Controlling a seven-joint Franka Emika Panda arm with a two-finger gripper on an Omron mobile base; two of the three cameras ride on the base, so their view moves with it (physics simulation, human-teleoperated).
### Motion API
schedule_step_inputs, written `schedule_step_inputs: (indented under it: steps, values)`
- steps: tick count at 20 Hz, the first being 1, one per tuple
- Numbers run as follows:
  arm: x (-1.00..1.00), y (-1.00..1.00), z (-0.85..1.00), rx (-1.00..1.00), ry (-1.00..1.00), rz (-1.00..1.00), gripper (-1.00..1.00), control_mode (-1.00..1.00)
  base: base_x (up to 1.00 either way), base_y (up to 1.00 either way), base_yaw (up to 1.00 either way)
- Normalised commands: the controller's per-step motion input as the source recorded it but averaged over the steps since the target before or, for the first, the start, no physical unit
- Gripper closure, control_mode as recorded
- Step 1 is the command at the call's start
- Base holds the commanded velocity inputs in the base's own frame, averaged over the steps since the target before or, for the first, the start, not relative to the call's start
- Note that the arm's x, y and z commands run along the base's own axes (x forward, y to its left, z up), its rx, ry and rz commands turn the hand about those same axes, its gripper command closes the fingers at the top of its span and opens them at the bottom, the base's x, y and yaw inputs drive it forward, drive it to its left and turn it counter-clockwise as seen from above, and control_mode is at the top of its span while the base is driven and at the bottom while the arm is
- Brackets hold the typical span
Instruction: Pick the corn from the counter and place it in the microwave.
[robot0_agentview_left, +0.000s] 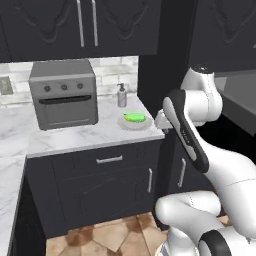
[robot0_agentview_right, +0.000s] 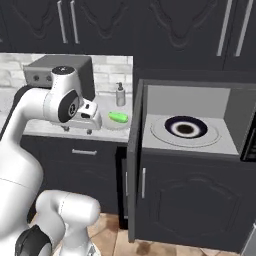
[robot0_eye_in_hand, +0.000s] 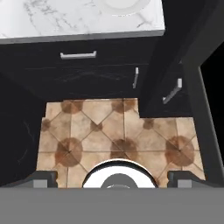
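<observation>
Your white-grey veined marble table (robot0_agentview_left: 75, 137) runs along the dark cabinets, and the small bright green corn cob (robot0_agentview_left: 134, 117) lies on a pale round plate (robot0_agentview_left: 135, 124) at its right end, beside the grey soap bottle (robot0_agentview_left: 121, 95). The fingers (robot0_agentview_right: 77, 130) hang off the table's front edge, pointing at the floor — wide open. The corn sits beyond them towards the wall, long axis roughly along the table edge, with the open black microwave (robot0_agentview_right: 187, 130) further right.

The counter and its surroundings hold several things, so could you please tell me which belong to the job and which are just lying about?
Belong to the job:
corn, lying on a plate
counter
microwave, door open
gripper

Just lying about:
toaster oven
soap dispenser
</observation>
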Motion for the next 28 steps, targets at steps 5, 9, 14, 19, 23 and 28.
schedule_step_inputs:
  steps: [5, 9, 14, 19, 23, 28]
  values:
    - [0.0, 0.0, 0.0, 0.0, 0.0, 0.0, -1.0, 1.0, 1.0, 0.0, 0.07]
    - [0.0, 0.0, 0.0, 0.0, 0.0, 0.0, -1.0, 1.0, 0.96, 0.01, 0.04]
    - [0.0, 0.0, 0.0, 0.0, 0.0, 0.0, -1.0, 1.0, 0.07, 0.0, 0.0]
    - [0.21, 0.01, -0.67, -0.24, 0.0, 0.08, -1.0, -1.0, 0.0, 0.0, 0.0]
    - [0.5, 0.0, -1.0, -0.19, -0.03, 0.23, -1.0, -1.0, 0.0, 0.0, 0.0]
    - [0.73, -0.02, -0.78, -0.06, -0.09, 0.21, -1.0, -1.0, 0.0, 0.0, 0.0]
